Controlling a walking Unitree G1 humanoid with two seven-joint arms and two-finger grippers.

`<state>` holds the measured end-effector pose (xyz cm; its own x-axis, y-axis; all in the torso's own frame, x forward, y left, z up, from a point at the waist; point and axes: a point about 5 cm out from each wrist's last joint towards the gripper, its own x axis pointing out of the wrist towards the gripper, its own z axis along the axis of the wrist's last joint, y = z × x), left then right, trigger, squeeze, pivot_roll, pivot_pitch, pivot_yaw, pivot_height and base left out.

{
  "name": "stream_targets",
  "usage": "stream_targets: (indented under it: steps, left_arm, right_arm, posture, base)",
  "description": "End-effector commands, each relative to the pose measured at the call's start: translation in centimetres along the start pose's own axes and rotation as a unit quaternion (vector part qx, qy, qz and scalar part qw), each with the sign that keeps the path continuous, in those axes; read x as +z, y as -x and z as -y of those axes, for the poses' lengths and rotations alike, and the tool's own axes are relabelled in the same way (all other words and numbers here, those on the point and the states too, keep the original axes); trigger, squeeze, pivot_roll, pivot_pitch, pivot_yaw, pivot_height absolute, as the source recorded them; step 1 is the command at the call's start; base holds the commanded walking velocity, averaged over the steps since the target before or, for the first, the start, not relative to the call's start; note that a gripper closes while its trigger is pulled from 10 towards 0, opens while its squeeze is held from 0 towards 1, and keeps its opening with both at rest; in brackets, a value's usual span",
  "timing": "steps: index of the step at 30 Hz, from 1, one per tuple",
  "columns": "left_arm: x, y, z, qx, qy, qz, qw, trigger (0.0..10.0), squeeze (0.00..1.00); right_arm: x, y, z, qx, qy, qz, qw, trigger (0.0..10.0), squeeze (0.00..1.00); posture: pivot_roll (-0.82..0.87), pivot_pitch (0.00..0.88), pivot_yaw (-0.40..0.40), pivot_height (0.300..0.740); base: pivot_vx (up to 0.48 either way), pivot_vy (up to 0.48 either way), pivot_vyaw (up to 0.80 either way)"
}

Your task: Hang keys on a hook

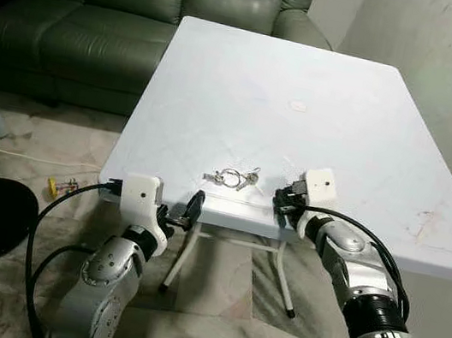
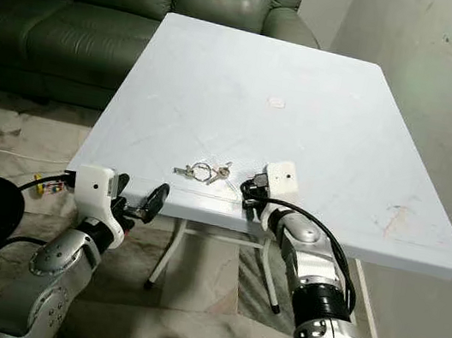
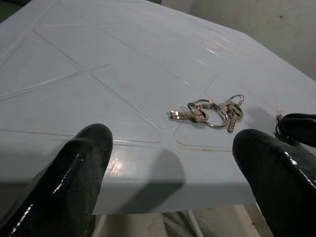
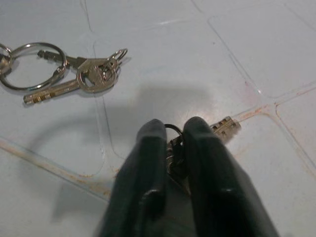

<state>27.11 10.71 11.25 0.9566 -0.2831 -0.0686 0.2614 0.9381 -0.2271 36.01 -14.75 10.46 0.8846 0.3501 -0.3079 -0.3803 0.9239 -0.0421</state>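
Behind the pale blue tabletop (image 1: 351, 95) sits a dark green sofa (image 1: 105, 10), with tiled floor below; near the front edge lies a bunch of keys (image 1: 231, 177) on rings, flat on the surface; my right fingers (image 4: 170, 148) are pressed together on a second small key (image 4: 224, 127) just beside that bunch, its tip poking out past them; my left fingers (image 3: 74, 173) are spread wide at the table's front edge, holding nothing, the bunch lying ahead between them.
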Motion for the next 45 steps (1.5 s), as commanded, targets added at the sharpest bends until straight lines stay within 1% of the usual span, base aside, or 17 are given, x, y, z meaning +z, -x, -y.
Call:
stream_targets:
  steps: [1, 8, 9, 10, 11, 20, 21, 22, 23, 26, 29, 31, 36, 40, 41, 44, 45]
  left_arm:
    - [0.6, 0.0, 0.4, -0.004, -0.003, 0.01, 1.0, 10.0, 0.0]
    - [0.6, -0.1, 0.4, -0.003, -0.004, 0.01, 1.0, 10.0, 0.0]
    - [0.6, -0.1, 0.4, -0.003, -0.004, 0.01, 1.0, 10.0, 0.0]
    - [0.6, -0.1, 0.4, -0.003, -0.004, 0.01, 1.0, 10.0, 0.0]
    - [0.6, -0.1, 0.4, -0.002, -0.003, 0.01, 1.0, 10.0, 0.0]
    - [0.6, -0.1, 0.5, -0.002, -0.002, 0.01, 1.0, 10.0, 0.0]
    - [0.6, -0.2, 0.6, -0.002, -0.002, 0.01, 1.0, 10.0, 0.0]
    - [0.6, -0.2, 0.6, -0.002, -0.002, 0.01, 1.0, 10.0, 0.0]
    - [0.6, -0.2, 0.6, -0.002, -0.002, 0.011, 1.0, 10.0, 0.0]
    - [0.6, -0.3, 0.7, -0.003, -0.002, 0.011, 1.0, 10.0, 0.0]
    - [0.6, -0.3, 0.7, -0.003, -0.003, 0.012, 1.0, 10.0, 0.0]
    - [0.6, -0.4, 0.7, -0.002, -0.004, 0.012, 1.0, 10.0, 0.0]
    - [1.0, -0.9, 0.5, 0.009, -0.004, 0.019, 1.0, 10.0, 0.0]
    - [1.5, -1.3, 0.3, 0.016, -0.005, 0.028, 0.999, 10.0, 0.0]
    - [2.1, -1.9, -0.2, 0.03, -0.004, 0.039, 0.999, 10.0, 0.0]
    - [3.1, -2.7, -0.7, 0.047, -0.001, 0.054, 0.997, 10.0, 0.0]
    - [3.8, -3.3, -1.0, 0.056, -0.001, 0.061, 0.997, 10.0, 0.0]
  right_arm:
    - [-0.2, 0.2, 0.6, -0.009, 0.001, -0.008, 1.0, 0.0, 0.0]
    - [0.0, 0.1, 0.6, -0.01, 0.007, 0.004, 1.0, 0.0, 0.0]
    - [0.1, 0.1, 0.6, -0.007, 0.011, 0.006, 1.0, 3.3, 0.0]
    - [0.1, 0.1, 0.6, -0.007, 0.011, 0.006, 1.0, 3.3, 0.0]
    - [0.2, 0.1, 0.6, -0.002, 0.011, 0.01, 1.0, 10.0, 0.0]
    - [0.1, 0.0, 0.7, 0.002, 0.01, 0.008, 1.0, 10.0, 0.0]
    - [0.1, 0.0, 0.8, 0.001, 0.006, 0.008, 1.0, 9.3, 0.0]
    - [0.1, 0.0, 0.8, 0.001, 0.006, 0.008, 1.0, 9.3, 0.0]
    - [0.2, 0.0, 0.8, -0.003, -0.003, 0.012, 1.0, 0.0, 0.0]
    - [0.6, -0.1, 0.9, -0.008, -0.019, 0.022, 1.0, 0.0, 0.0]
    - [1.5, -0.1, 1.0, -0.013, -0.034, 0.056, 0.998, 0.0, 0.0]
    - [2.5, -0.1, 1.0, -0.008, -0.07, 0.082, 0.994, 0.0, 0.0]
    - [4.4, 0.2, 0.7, -0.02, -0.107, 0.147, 0.983, 0.0, 0.0]
    - [5.5, 0.4, 0.5, -0.028, -0.103, 0.175, 0.979, 0.0, 0.0]
    - [6.4, 0.8, 0.3, -0.039, -0.102, 0.203, 0.973, 0.0, 0.0]
    - [7.4, 1.2, 0.1, -0.046, -0.097, 0.228, 0.968, 0.0, 0.0]
    - [7.9, 1.6, 0.1, -0.063, -0.098, 0.24, 0.964, 0.0, 0.0]
  posture:
    - [-0.01, 0.092, -0.108, 0.74]
    - [-0.01, 0.092, -0.108, 0.74]
    - [-0.01, 0.091, -0.107, 0.74]
    - [-0.01, 0.091, -0.107, 0.74]
    - [-0.01, 0.091, -0.107, 0.74]
    - [-0.01, 0.083, -0.11, 0.74]
    - [-0.01, 0.083, -0.11, 0.74]
    - [-0.01, 0.083, -0.11, 0.74]
    - [-0.01, 0.083, -0.11, 0.74]
    - [-0.01, 0.076, -0.109, 0.74]
    - [-0.01, 0.073, -0.109, 0.74]
    - [-0.01, 0.069, -0.109, 0.74]
    - [-0.01, 0.059, -0.109, 0.74]
    - [-0.01, 0.059, -0.109, 0.74]
    - [-0.01, 0.052, -0.106, 0.74]
    - [-0.01, 0.048, -0.105, 0.74]
    - [-0.01, 0.048, -0.105, 0.74]
  base:
    - [0.0, 0.0, 0.0]
    - [0.0, 0.0, 0.0]
    - [0.0, 0.0, 0.0]
    - [0.0, 0.0, 0.0]
    - [0.0, 0.0, 0.0]
    - [0.0, 0.0, 0.0]
    - [0.0, 0.0, 0.0]
    - [0.0, 0.0, 0.0]
    - [0.0, 0.0, 0.0]
    - [0.0, 0.0, 0.0]
    - [0.0, 0.0, 0.0]
    - [0.0, 0.0, 0.0]
    - [0.0, 0.0, 0.0]
    - [0.0, 0.0, 0.0]
    - [0.0, 0.0, 0.0]
    - [0.0, 0.0, 0.0]
    - [0.0, 0.0, 0.0]
